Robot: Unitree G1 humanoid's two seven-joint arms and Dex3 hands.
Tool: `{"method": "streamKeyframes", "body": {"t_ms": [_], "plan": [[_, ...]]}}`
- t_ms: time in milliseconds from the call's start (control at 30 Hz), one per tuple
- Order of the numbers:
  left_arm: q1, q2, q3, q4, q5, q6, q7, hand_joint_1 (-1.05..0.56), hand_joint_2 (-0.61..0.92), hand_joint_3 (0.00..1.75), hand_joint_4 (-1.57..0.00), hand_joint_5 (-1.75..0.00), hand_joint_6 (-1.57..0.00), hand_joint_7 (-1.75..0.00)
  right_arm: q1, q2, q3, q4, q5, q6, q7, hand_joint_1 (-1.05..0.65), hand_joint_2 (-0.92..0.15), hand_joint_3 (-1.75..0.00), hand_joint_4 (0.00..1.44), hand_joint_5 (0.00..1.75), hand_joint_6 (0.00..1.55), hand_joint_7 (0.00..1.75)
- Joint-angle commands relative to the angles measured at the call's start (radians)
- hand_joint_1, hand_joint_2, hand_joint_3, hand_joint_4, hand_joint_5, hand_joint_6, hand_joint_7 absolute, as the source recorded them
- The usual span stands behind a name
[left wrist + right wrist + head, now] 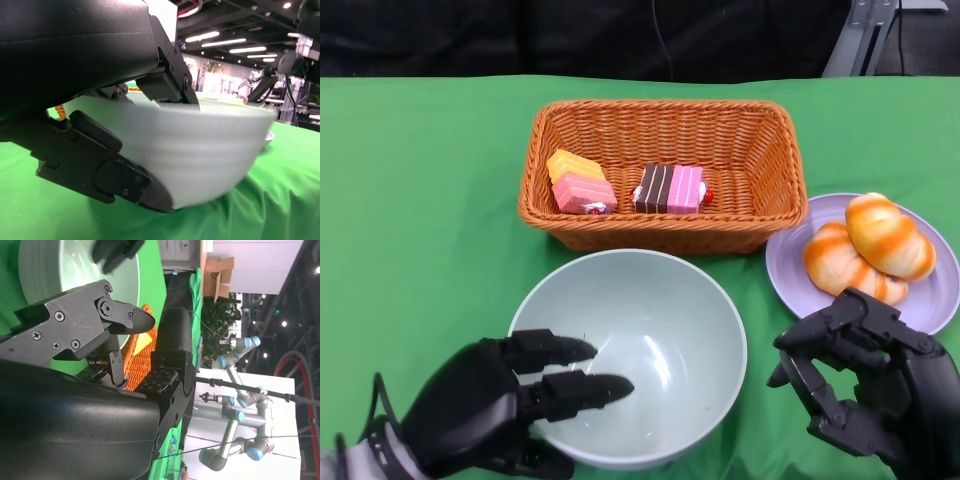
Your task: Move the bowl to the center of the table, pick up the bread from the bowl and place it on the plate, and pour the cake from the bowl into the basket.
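One pale green bowl [650,345] is sitting upright, mouth facing up, near the table's front edge and roughly midway across it; being round, it is showing no long axis, and it is holding nothing. The left hand [495,400] is releasing the bowl's near-left rim, fingers [582,390] lying inside and, in the left wrist view, a lower part near the outer wall [200,150]. The right hand [865,385] is hovering just right of the bowl, fingers curled and apart, holding nothing. One wicker basket [760,215], long axis running left to right, is standing just behind the bowl, containing two cake pieces [582,182] [670,188]. One lilac plate [940,290] toward the right edge is carrying two bread rolls [890,235] [838,262]. Green cloth [420,220] is lying open to the left.
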Motion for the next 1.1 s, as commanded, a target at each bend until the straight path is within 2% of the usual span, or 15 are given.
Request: {"method": "streamKeyframes", "body": {"t_ms": [33,133,333,533,567,600,633,667,700,733,767,800,900,967,1100], "plan": [[0.038,0.059,0.050,-0.059,-0.085,-0.024,-0.117,-1.04,0.92,0.28,-0.32,0.00,-0.35,0.00,0.006,-0.005,-0.008,0.002,0.000,-0.019,-0.005,-0.08,-0.65,-0.80,0.71,1.43,0.71,1.12],[0.071,0.084,0.096,-0.119,-0.160,-0.025,-0.224,-1.05,0.92,0.30,-0.23,0.00,-0.27,0.00,0.005,-0.006,-0.009,0.005,-0.007,-0.023,-0.007,-0.08,-0.64,-0.82,0.72,1.42,0.72,1.12],[0.129,0.092,0.180,-0.192,-0.302,-0.027,-0.417,-1.05,0.92,0.29,-0.19,0.00,-0.23,0.00,0.007,-0.006,-0.007,0.002,0.005,-0.015,-0.001,-0.09,-0.59,-0.90,0.72,1.42,0.72,1.14],[0.156,0.044,0.242,-0.165,-0.485,-0.096,-0.563,-1.05,0.92,0.29,-0.23,-0.02,-0.28,-0.03,0.009,-0.006,-0.007,0.001,0.010,-0.014,0.003,-0.08,-0.61,-0.88,0.71,1.43,0.71,1.14],[0.172,-0.032,0.267,-0.141,-0.630,-0.105,-0.581,-1.05,0.92,0.29,-0.23,-0.02,-0.28,-0.03,0.012,-0.008,-0.010,0.004,0.006,-0.019,0.001,-0.08,-0.61,-0.87,0.71,1.43,0.71,1.14],[0.181,-0.105,0.289,-0.120,-0.769,-0.108,-0.603,-0.51,0.92,0.23,-0.58,-0.17,-0.60,-0.12,0.013,-0.011,-0.014,0.010,0.001,-0.029,0.000,-0.08,-0.61,-0.87,0.71,1.43,0.71,1.15],[0.185,-0.164,0.305,-0.108,-0.892,-0.104,-0.636,-0.28,0.92,0.22,-0.76,-0.24,-0.77,-0.16,0.012,-0.011,-0.019,0.019,-0.006,-0.042,-0.003,-0.08,-0.60,-0.87,0.71,1.43,0.71,1.15],[0.188,-0.207,0.316,-0.110,-1.004,-0.086,-0.684,-0.15,0.92,0.25,-0.87,-0.32,-0.91,-0.19,0.011,-0.012,-0.023,0.028,-0.011,-0.054,-0.005,-0.08,-0.60,-0.87,0.71,1.43,0.72,1.15],[0.187,-0.226,0.325,-0.120,-1.066,-0.067,-0.726,-0.10,0.92,0.28,-0.89,-0.60,-1.03,-0.27,0.009,-0.010,-0.026,0.036,-0.015,-0.063,-0.008,-0.07,-0.60,-0.88,0.72,1.42,0.72,1.16],[0.189,-0.243,0.334,-0.139,-1.131,-0.038,-0.771,-0.09,0.92,0.30,-0.86,-0.82,-1.06,-0.38,0.008,-0.010,-0.029,0.042,-0.017,-0.066,-0.010,-0.07,-0.60,-0.88,0.72,1.42,0.72,1.16],[0.191,-0.258,0.344,-0.156,-1.190,-0.011,-0.816,-0.08,0.92,0.34,-0.83,-1.03,-1.02,-0.60,0.006,-0.010,-0.031,0.047,-0.017,-0.068,-0.011,-0.07,-0.61,-0.88,0.72,1.42,0.72,1.16],[0.194,-0.269,0.354,-0.168,-1.230,0.008,-0.852,-0.04,0.88,0.45,-0.81,-1.24,-0.91,-0.94,0.005,-0.010,-0.032,0.051,-0.016,-0.069,-0.012,-0.07,-0.61,-0.88,0.72,1.41,0.72,1.17],[0.214,-0.285,0.385,-0.233,-1.392,0.123,-1.029,0.00,0.74,0.83,-0.82,-1.51,-0.80,-1.37,-0.001,-0.010,-0.035,0.062,0.019,-0.064,0.005,-0.05,-0.62,-0.88,0.72,1.41,0.71,1.17],[0.235,-0.294,0.416,-0.275,-1.447,0.195,-1.115,0.01,0.70,0.89,-0.82,-1.55,-0.79,-1.44,-0.003,-0.010,-0.038,0.068,0.028,-0.060,0.009,-0.05,-0.64,-0.85,0.71,1.42,0.71,1.17],[0.274,-0.323,0.484,-0.321,-1.510,0.304,-1.251,0.07,0.54,1.16,-0.84,-1.65,-0.80,-1.55,-0.010,-0.015,-0.047,0.094,0.025,-0.081,0.016,-0.05,-0.67,-0.80,0.70,1.44,0.71,1.18]]}}
